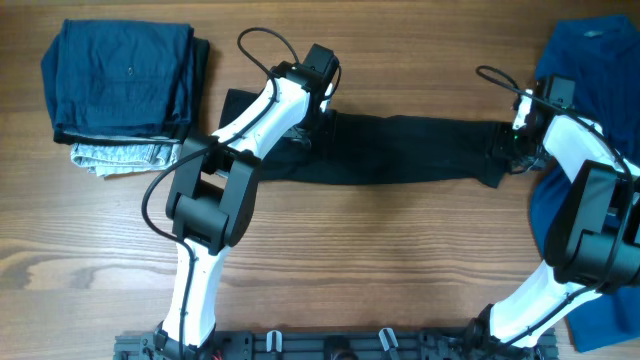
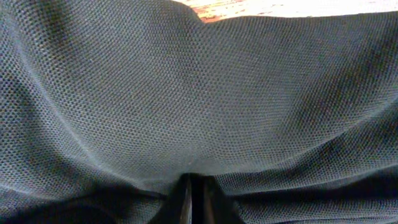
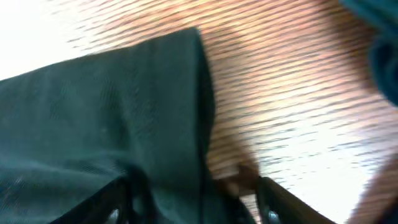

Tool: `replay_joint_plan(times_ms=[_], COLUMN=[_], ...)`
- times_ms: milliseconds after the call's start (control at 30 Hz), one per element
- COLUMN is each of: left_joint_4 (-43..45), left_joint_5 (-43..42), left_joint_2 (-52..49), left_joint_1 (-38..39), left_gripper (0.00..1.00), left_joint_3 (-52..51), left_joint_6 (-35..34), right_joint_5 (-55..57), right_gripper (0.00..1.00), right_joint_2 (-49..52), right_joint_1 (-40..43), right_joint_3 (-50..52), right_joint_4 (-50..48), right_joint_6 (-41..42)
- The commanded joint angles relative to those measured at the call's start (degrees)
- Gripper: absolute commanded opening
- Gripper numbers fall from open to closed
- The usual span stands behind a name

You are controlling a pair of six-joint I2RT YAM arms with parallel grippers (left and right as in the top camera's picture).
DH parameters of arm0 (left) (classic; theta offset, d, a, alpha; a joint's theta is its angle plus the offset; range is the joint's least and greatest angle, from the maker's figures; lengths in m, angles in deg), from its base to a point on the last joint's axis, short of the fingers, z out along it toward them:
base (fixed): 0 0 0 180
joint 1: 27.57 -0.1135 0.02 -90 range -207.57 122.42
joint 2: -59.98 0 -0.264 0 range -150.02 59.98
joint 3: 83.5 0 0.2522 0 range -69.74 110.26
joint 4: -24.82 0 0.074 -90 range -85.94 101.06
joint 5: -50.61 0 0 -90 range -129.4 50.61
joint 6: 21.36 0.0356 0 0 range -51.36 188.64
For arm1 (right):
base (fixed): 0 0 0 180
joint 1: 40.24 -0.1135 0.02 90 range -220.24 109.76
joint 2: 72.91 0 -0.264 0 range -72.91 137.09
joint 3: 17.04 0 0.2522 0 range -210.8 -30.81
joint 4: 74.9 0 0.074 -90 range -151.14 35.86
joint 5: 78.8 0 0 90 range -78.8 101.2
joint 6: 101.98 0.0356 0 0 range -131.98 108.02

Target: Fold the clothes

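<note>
A pile of folded clothes sits at the desk's far left corner: a navy garment on top of a grey one, whose edge shows along the pile's near side.

Just right of the pile, the left arm reaches over the left end of the black shirt. The left gripper has its jaws pressed together on a pinch of the black knit. In the left wrist view the cloth fills almost the whole picture and gathers into creases at the fingertips.

The black shirt lies as a long narrow band across the middle of the desk, running left to right between the two arms, a little nearer the far edge than the near one.

At the band's right end is the right gripper, its jaws apart. The shirt's edge lies inside the gap on its left side, with bare wood showing beside it.

The blue shirt is spread along the desk's right edge, from the far right corner toward the near one, partly under the right arm.
</note>
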Motion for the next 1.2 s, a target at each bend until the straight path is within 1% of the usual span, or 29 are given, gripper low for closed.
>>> replay_joint_plan(times_ms=[0,67,100,167,200,233,267,300,333,367,433,533,600,667,700,733,767,833,933,967,1000,1167], left_joint_4=[-0.72,-0.76,-0.81,-0.52,-0.24,0.2,0.61,0.83,0.96,0.98,0.94,0.81,2.4,4.0,4.11,4.55,5.42,6.47,6.84,6.8,6.56,-0.7], left_joint_5=[1.97,1.97,1.95,1.92,1.36,0.59,0.09,0.02,0.02,0.0,-0.5,-3.5,-3.67,-4.5,-4.48,-4.46,-4.42,-3.96,0.33,0.48,0.48,-0.42], left_joint_2=[-0.72,-0.63,-0.66,-0.66,-0.63,-0.63,-0.63,-0.39,-0.07,0.42,0.94,1.11,1.2,1.97,2.75,3.39,4.11,4.24,3.17,2.97,2.8,2.75], left_joint_1=[-0.09,-0.09,-0.09,-0.02,-0.04,-0.04,-0.04,-0.04,-0.04,-0.04,-0.04,-0.04,-0.04,-0.04,-0.04,-0.04,-0.04,-0.04,-0.04,-0.04,-0.02,0.31], left_gripper=[0.05,0.04,0.04,0.04,0.04,0.04,0.04,0.04,0.05,0.05,0.05,0.05,0.05,0.05,0.05,0.06,0.11,0.13,0.13,0.13,0.12,0.08], left_joint_3=[-0.76,-0.76,-0.76,-0.76,-0.76,-0.76,-0.76,-0.76,-0.76,-0.74,-0.76,-0.76,-0.74,-0.46,0.07,0.22,0.22,0.22,0.09,0.07,0.02,-0.02], left_joint_6=[2.23,2.36,2.4,2.4,2.4,2.4,2.4,2.4,2.4,2.4,2.4,2.4,2.36,2.03,1.86,1.88,1.9,1.9,1.75,1.75,1.75,1.75], right_joint_5=[2.38,2.29,-1.07,-16.41,-20.55,-22.49,-22.43,-22.1,-21.27,-18.67,-17.42,-17.46,-17.46,-17.38,-17.18,-16.83,-16.81,-16.81,-16.81,-16.83,-16.81,-16.79], right_gripper=[0.71,0.72,0.71,0.66,0.59,0.47,0.3,0.15,0.1,0.09,0.09,0.07,0.06,0.07,0.06,0.06,0.06,0.05,0.06,0.06,0.06,0.07], right_joint_2=[-1.27,-4.48,-6.23,-8.9,-9.09,-8.9,-8.74,-8.48,-8.26,-7.65,-7.06,-5.55,-4.48,-3.76,-3.54,-3.48,-3.48,-3.5,-3.5,-3.5,-3.5,-3.5], right_joint_1=[0.44,0.44,0.44,0.37,0.37,0.35,0.22,0.07,0.07,0.07,0.07,0.07,0.04,0.07,0.04,0.04,0.07,0.04,0.07,0.07,0.07,0.07], right_joint_3=[-5.27,-11.93,-14.21,-15.91,-15.91,-15.5,-14.25,-12.35,-10.62,-6.93,-1.68,6.71,9.62,11.52,11.96,12.26,12.52,12.57,12.57,12.57,12.57,12.57], right_joint_4=[3.48,9.11,11.69,15.02,16.5,18.36,18.97,18.4,17.51,14.08,8.0,-4.0,-8.44,-10.32,-10.64,-10.82,-11.04,-11.06,-11.06,-11.06,-11.06,-11.06], right_joint_6=[1.29,1.22,0.83,-2.29,-2.84,-2.8,-2.82,-2.75,-2.05,0.17,1.22,0.59,0.39,0.39,0.37,0.39,0.37,0.37,0.39,0.39,0.39,0.39])
